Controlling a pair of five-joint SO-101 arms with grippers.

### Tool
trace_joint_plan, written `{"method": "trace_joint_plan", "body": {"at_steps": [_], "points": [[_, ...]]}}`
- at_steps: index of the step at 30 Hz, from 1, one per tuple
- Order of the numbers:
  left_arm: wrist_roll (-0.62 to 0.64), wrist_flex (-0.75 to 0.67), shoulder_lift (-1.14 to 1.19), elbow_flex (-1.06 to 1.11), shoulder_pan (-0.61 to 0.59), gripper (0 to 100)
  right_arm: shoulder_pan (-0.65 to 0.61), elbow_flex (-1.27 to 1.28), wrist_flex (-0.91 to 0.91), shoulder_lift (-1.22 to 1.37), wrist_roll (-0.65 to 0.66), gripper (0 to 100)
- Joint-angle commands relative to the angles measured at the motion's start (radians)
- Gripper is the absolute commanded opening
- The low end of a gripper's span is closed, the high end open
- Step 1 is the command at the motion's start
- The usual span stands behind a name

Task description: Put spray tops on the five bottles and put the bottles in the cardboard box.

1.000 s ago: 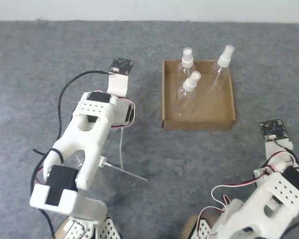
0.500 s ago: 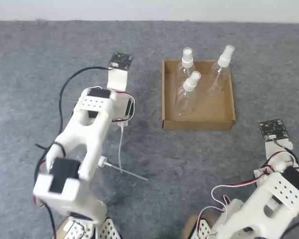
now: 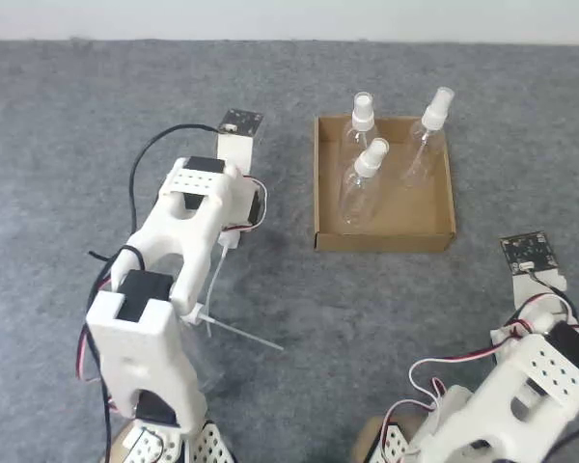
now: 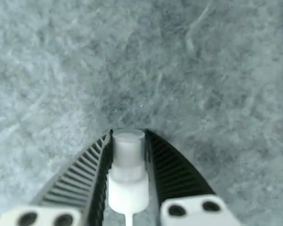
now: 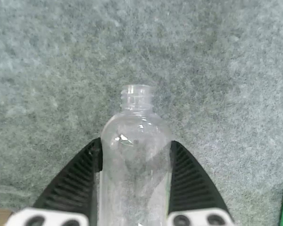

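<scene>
The left fingers (image 4: 170, 165) are clenched on a white spray top (image 4: 127, 160), gripping its head from both sides above the grey desk (image 4: 61, 56); the right fingers (image 5: 82, 176) are clamped round the body of a clear bottle (image 5: 136, 117) just below the shoulder, leaving its threaded neck open and free; in the high view the cardboard box (image 3: 384, 241) already holds three capped bottles (image 3: 362, 183); another spray top (image 3: 198, 314) lies on the desk beside the left arm, its thin tube stretched out. The bottle looks empty and thin-walled, so probably very light, smooth enough to slip and liable to dent under a hard squeeze; a moderate hold low on the shoulder seems right, keeping the neck clear. The spray top should be small, stiff and light, best held by its collar or head; its slender tube likely bends easily and would need careful guiding into the neck.
</scene>
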Motion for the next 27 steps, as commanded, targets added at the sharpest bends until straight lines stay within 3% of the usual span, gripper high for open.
{"method": "trace_joint_plan", "body": {"at_steps": [1, 8, 15, 25, 27], "points": [[0.037, 0.043, -0.129, -0.044, 0.003, 1, 0.007, -0.015, 0.005, -0.036, 0.018, 0.7], [0.089, 0.144, -0.482, -0.041, 0.003, 1, 0.007, -0.112, 0.001, -0.036, -0.041, 0.7], [0.101, 0.215, -0.744, 0.058, 0.003, 1, 0.002, -0.138, -0.249, -0.018, -0.241, 0.7], [0.103, -0.018, -0.904, 0.449, 0.003, 1, -0.073, -0.163, -0.581, 0.312, -0.282, 1.1], [0.103, -0.068, -0.911, 0.51, 0.003, 1, -0.085, -0.163, -0.608, 0.372, -0.281, 5.4]]}}
